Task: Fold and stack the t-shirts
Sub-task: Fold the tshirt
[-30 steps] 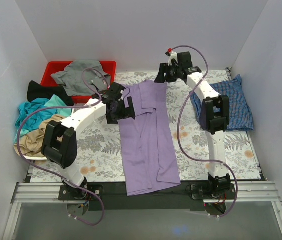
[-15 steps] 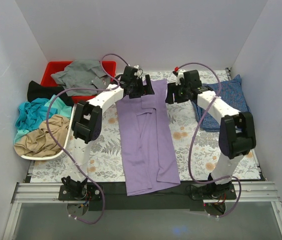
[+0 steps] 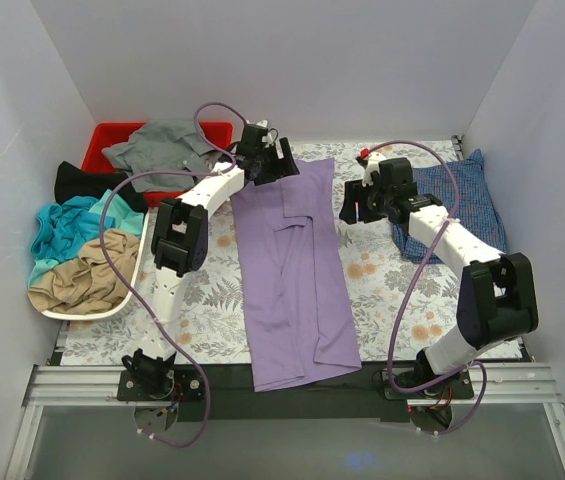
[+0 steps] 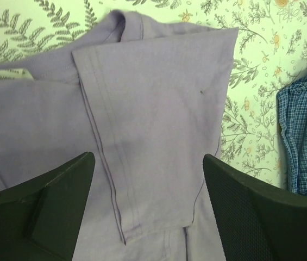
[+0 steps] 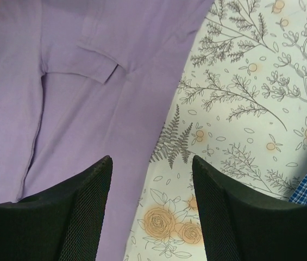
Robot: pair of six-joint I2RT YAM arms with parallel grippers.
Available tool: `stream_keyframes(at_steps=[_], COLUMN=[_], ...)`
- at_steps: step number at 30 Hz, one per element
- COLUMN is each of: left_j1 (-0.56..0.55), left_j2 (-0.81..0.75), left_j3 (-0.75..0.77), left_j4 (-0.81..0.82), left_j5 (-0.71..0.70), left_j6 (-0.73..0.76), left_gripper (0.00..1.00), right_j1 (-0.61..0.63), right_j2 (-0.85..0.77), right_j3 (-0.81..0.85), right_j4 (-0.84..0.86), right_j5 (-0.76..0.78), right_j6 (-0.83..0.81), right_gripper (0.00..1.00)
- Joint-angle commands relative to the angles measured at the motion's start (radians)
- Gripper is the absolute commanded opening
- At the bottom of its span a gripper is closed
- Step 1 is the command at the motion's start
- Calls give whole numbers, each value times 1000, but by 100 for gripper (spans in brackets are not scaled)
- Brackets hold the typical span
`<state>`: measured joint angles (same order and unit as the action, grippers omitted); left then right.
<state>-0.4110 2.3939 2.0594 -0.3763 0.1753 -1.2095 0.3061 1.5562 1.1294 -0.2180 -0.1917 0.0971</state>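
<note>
Along the middle of the floral-covered counter [image 3: 402, 290]: lavender t-shirt [image 3: 292, 290], flat and lengthwise, both sides turned in to make a long strip, near hem lapping onto the dark front rail [image 3: 212, 378]. Left pincer [image 3: 282, 168] now at the far collar end, up from the shirt's left flank of a second ago; jaws apart, straddling the folded-in sleeve [image 4: 158, 125] from above, clamped on nothing. Right pincer [image 3: 350, 208] gone from the shirt's far edge, now just beside its right side over bare print; jaws apart, empty. Cloth itself lying much as before, so lengthwise folds judged done and let go. Next, probably: pinching the collar end at both corners and carrying it toward the hem for the crosswise fold. Right pincer not over the cloth at all, so some closing-in wanted first. Blue checked t-shirt [image 3: 472, 205] at the right in a folded-looking pad, likely the base of the stack. Grey t-shirt [image 3: 162, 148] in the red bin [image 3: 102, 135], then black t-shirt [image 3: 80, 180], teal t-shirt [image 3: 62, 225] and tan t-shirt [image 3: 87, 278], all heaped at the left, not yet folded.
</note>
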Motion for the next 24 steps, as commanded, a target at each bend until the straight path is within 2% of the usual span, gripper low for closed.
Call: stream_keyframes(at_steps=[1, 14, 19, 20, 23, 24], left_j1=[-2, -2, -2, -3, -2, -2], left_j2=[19, 96, 99, 100, 103, 105], left_j3=[44, 65, 59, 58, 61, 62], left_j4=[-1, -4, -4, -1, 4, 4], left_j5=[6, -36, -25, -23, -16, -13], left_j6=[-13, -18, -27, -28, -32, -32], left_gripper=[78, 70, 57, 51, 44, 37], right_j1=[-2, -2, -2, -2, -1, -2], right_j2=[-8, 2, 16, 21, 34, 38], right_j3=[-14, -60, -74, -74, -76, -77], right_j4=[22, 25, 32, 34, 34, 37], right_j5=[-5, -26, -28, -31, -43, -46], right_j6=[1, 18, 26, 27, 27, 30], right_gripper=[66, 66, 66, 66, 65, 65])
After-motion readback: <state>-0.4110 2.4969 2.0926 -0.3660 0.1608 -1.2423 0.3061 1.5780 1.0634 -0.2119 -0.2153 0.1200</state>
